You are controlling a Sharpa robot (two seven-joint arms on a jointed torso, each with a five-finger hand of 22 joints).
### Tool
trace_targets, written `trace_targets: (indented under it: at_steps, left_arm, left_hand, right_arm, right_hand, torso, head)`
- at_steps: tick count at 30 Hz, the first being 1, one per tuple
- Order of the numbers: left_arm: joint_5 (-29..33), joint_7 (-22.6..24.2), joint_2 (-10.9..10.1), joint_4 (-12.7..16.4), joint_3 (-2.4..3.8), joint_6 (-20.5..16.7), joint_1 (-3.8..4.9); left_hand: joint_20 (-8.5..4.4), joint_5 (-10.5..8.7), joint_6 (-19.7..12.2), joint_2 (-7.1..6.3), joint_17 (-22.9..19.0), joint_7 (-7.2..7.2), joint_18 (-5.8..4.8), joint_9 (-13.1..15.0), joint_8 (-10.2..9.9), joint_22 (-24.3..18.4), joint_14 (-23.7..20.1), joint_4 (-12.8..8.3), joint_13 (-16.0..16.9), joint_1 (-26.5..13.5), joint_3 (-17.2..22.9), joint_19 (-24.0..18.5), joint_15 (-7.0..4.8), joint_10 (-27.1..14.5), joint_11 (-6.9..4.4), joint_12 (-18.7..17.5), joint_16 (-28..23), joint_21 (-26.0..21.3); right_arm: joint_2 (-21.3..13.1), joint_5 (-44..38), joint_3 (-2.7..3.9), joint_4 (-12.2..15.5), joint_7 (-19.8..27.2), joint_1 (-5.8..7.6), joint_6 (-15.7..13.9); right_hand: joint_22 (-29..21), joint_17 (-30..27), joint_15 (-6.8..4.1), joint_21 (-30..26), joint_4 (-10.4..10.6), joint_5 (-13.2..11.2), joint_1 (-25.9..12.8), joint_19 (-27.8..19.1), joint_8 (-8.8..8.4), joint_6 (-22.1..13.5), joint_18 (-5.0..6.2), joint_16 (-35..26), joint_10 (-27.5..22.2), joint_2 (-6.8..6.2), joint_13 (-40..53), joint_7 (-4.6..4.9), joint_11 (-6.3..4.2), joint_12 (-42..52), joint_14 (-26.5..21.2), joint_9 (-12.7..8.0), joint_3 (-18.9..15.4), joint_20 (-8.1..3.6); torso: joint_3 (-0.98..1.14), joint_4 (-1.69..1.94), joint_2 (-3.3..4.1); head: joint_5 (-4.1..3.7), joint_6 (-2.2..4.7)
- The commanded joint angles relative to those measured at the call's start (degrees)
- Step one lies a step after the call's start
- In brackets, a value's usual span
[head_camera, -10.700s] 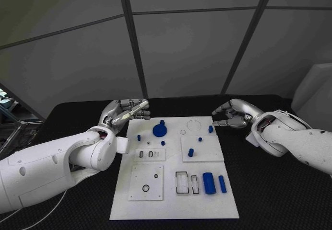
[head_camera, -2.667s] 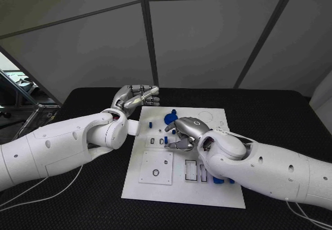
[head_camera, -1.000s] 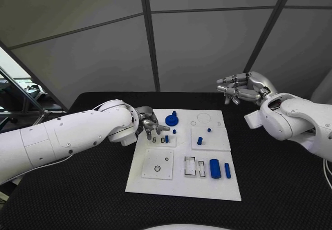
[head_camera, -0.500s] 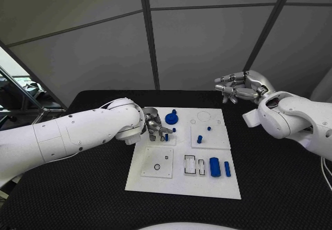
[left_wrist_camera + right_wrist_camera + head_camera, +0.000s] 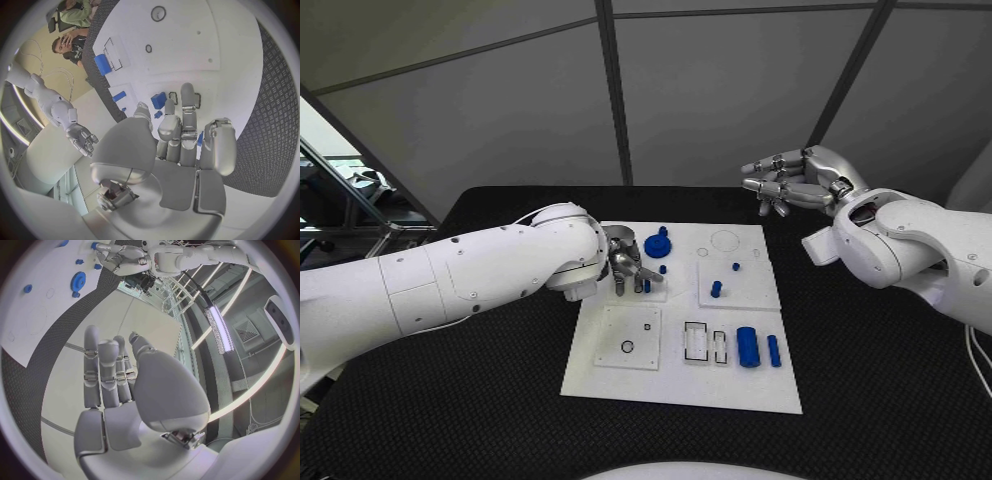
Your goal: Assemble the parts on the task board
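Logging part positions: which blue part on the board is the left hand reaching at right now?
The small blue peg in the upper-left inset, right at the left hand fingertips. The gear-shaped part lies beyond the hand; the two cylinders lie near the board's near right edge.

Left hand (image 5: pixel 626 268) over the task board (image 5: pixel 685 390) near its left edge; right hand (image 5: pixel 795 183) behind the board — off to its right, raised.

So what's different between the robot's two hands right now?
The left hand is down at the task board, fingertips among the small blue parts near its left edge; the right hand is raised beyond the board's far right corner, away from everything. The left hand's fingers point down at the board, while the right hand's fingers are spread in the air and hold nothing. Both are silver hands on white arms.
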Motion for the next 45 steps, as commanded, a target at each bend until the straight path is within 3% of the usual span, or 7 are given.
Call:
trace_targets:
  at_steps: [1, 18, 26, 30, 33, 37, 45]
  left_arm:
    - [-0.5, -0.4, 0.2, 0.0, 0.02, 0.8, 0.11]
    - [-0.5, -0.2, 0.7, -0.2, 0.01, 1.7, 0.16]
    - [-0.5, -0.2, 0.7, -0.3, 0.01, 2.1, 0.19]
    - [-0.1, -0.1, 0.4, 0.1, 0.01, 1.3, 0.20]
    - [1.4, 0.0, -0.3, 1.0, 0.03, 0.0, 0.21]
    - [3.1, 0.2, -1.3, 2.1, 0.06, -2.1, 0.30]
    - [4.4, -0.1, -3.6, 5.2, 0.09, -7.3, 0.50]
  left_hand:
    - [0.01, -0.20, -0.7, 0.10, 0.2, -0.04, -0.30, 0.5, 0.5, 2.8, 0.4, 0.0, 0.1, 1.1, -0.3, 0.6, 0.03, 0.3, -0.05, 0.4, -0.4, 0.4]
    - [-0.26, -0.04, -2.6, 4.03, 1.3, -0.66, -0.38, 4.3, 2.6, 3.6, 0.7, -3.1, 0.5, 9.6, 5.4, 0.7, -0.31, 0.3, -0.62, 0.5, -1.5, 0.6]
    - [-0.50, 0.11, -3.2, 3.34, 2.0, -1.07, -0.44, 5.7, 2.6, 4.2, 0.8, -4.1, 0.6, 12.6, 12.5, 0.8, -0.43, 0.3, -1.08, 0.2, -2.2, 0.7]
    - [-0.64, 0.22, -3.7, 1.54, 2.2, -0.98, -0.45, 6.5, 2.6, 4.4, 0.8, -4.6, 0.6, 14.0, 20.2, 0.8, -0.58, 0.2, -1.15, -0.2, -2.7, 0.7]
    - [-0.57, 1.64, -4.2, -4.47, 2.6, -0.95, -0.54, 9.2, 4.0, 5.0, 1.1, -4.8, 0.7, 11.0, 35.3, 1.0, -0.24, 0.8, -1.41, -0.1, -3.3, 0.8]
    - [-0.68, 1.83, -4.5, -8.06, 3.0, -0.92, -0.54, 11.6, 5.4, 5.4, 1.3, -6.8, 1.0, 6.1, 45.0, 1.2, -0.22, 1.3, -1.26, 0.2, -3.7, 0.9]
    - [-0.58, 2.04, -4.8, -9.60, 3.4, -0.93, -0.63, 14.5, 7.0, 5.8, 1.6, -11.0, 2.0, 0.1, 53.1, 1.4, -0.55, 2.1, -1.20, 1.2, -4.2, 0.9]
  right_arm:
    - [0.2, -1.2, 0.06, 0.2, -0.2, 0.15, 1.2]
    - [0.5, -1.6, 0.06, 0.2, -0.7, 0.15, 1.7]
    - [0.5, -1.6, 0.06, 0.2, -0.8, 0.15, 1.7]
    - [0.6, -1.6, 0.06, 0.1, -0.8, 0.15, 1.8]
    - [0.6, -1.6, 0.06, 0.0, -0.8, 0.15, 1.9]
    - [0.6, -1.6, 0.06, -0.1, -0.8, 0.15, 2.0]
    - [0.9, -1.6, 0.04, -0.5, -0.8, 0.14, 2.7]
  right_hand:
    - [-0.1, -0.1, 0.03, -0.4, -0.2, 0.2, 0.2, 0.3, -0.13, -0.6, 0.28, -0.2, -0.6, -0.19, -0.1, 0.04, 0.02, -0.2, 0.0, -0.1, 0.1, 0.13]
    - [-0.2, -0.3, 0.04, -0.5, -0.2, 0.5, 0.1, 0.4, -0.09, -0.6, 0.28, -0.6, -0.6, -0.15, -0.2, 0.06, 0.03, -0.3, 0.0, -0.1, 0.1, 0.13]
    - [-0.4, -0.2, 0.04, -0.7, -0.1, 0.9, 0.2, 0.5, -0.01, -0.7, 0.28, -0.8, -0.7, -0.16, -0.4, 0.07, 0.04, -0.4, 0.1, -0.1, 0.2, 0.13]
    - [-0.4, -0.2, 0.04, -0.8, -0.1, 1.0, 0.2, 0.5, 0.00, -0.7, 0.28, -0.8, -0.7, -0.17, -0.4, 0.07, 0.04, -0.4, 0.1, -0.1, 0.2, 0.13]
    - [-0.4, -0.2, 0.04, -0.8, -0.1, 1.0, 0.1, 0.5, 0.01, -0.7, 0.28, -0.9, -0.7, -0.17, -0.4, 0.07, 0.04, -0.4, 0.2, -0.1, 0.2, 0.13]
    - [-0.4, -0.2, 0.04, -0.8, -0.1, 1.0, 0.1, 0.5, 0.01, -0.7, 0.28, -0.9, -0.7, -0.17, -0.4, 0.07, 0.04, -0.4, 0.2, -0.1, 0.2, 0.13]
    - [-0.4, -0.2, 0.04, -0.9, -0.1, 1.2, 0.1, 0.6, 0.05, -0.7, 0.28, -1.0, -0.7, -0.19, -0.5, 0.08, 0.04, -0.4, 0.2, -0.1, 0.3, 0.14]
  torso:
    - [-0.03, -0.01, 0.03]
    - [-0.08, 0.06, 0.12]
    - [-0.10, 0.18, 0.14]
    - [-0.10, 0.18, 0.14]
    - [-0.14, 0.22, 0.15]
    - [-0.12, 0.30, 0.14]
    - [-0.08, 0.35, 0.11]
  head:
    - [-0.01, -0.05]
    - [-0.14, -0.60]
    - [-0.28, -0.88]
    - [-0.25, -0.93]
    - [-0.23, -1.03]
    - [-0.16, -1.06]
    - [0.26, -1.17]
